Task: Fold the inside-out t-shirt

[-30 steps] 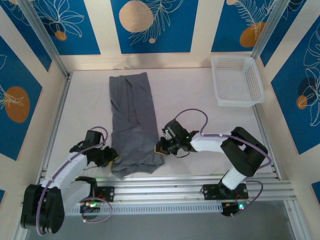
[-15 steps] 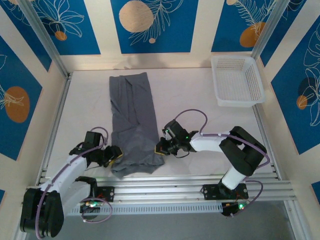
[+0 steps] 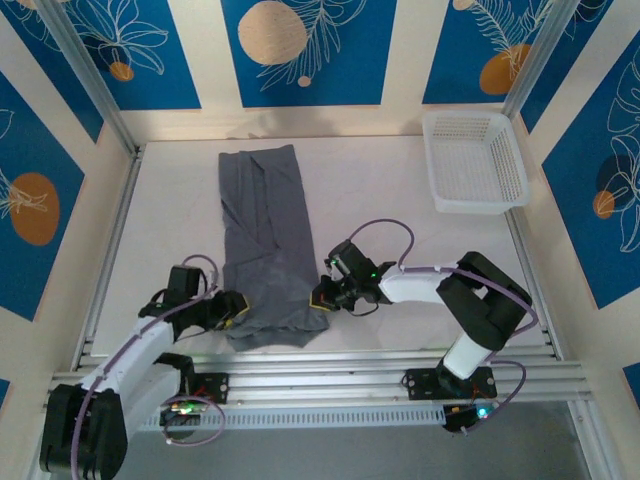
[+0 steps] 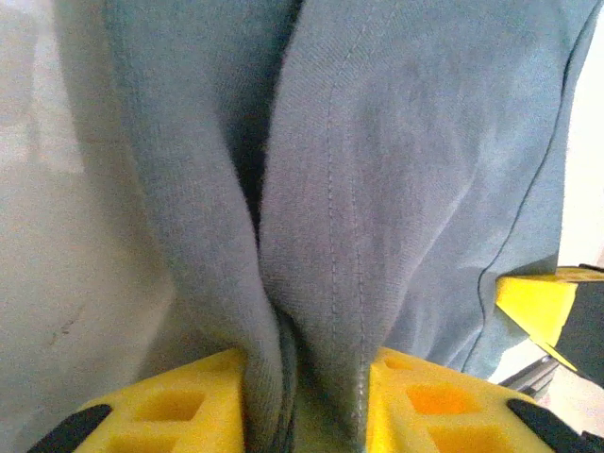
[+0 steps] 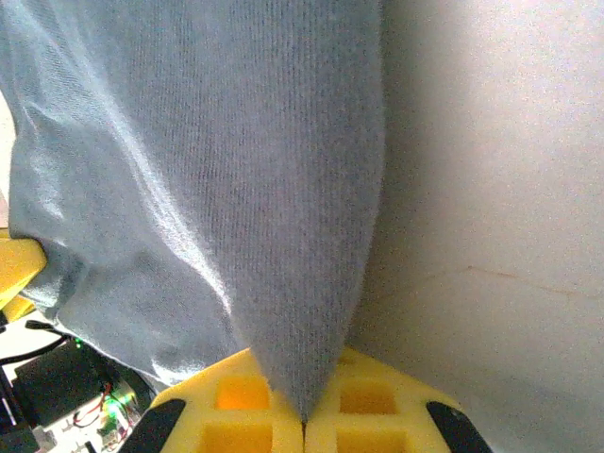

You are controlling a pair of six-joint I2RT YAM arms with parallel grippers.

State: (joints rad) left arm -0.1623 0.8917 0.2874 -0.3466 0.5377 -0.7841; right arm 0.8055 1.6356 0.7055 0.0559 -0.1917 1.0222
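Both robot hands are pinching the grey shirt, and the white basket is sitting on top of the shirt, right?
Not quite. The white basket sits in the far right corner, apart from the grey shirt, as the top external view shows. The right gripper is pinching the shirt's near end, and the left gripper is still closing on it.

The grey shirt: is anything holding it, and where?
The left tool is still closing on the shirt at its near left corner; the right tool pinches it at its near right corner.

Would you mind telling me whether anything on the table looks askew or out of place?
Nothing is damaged or spilled. The grey t-shirt lies as a long strip, and its near hem is bunched where the right end effector pinches one corner and the left end effector is closing on the other. The white basket sits upright.
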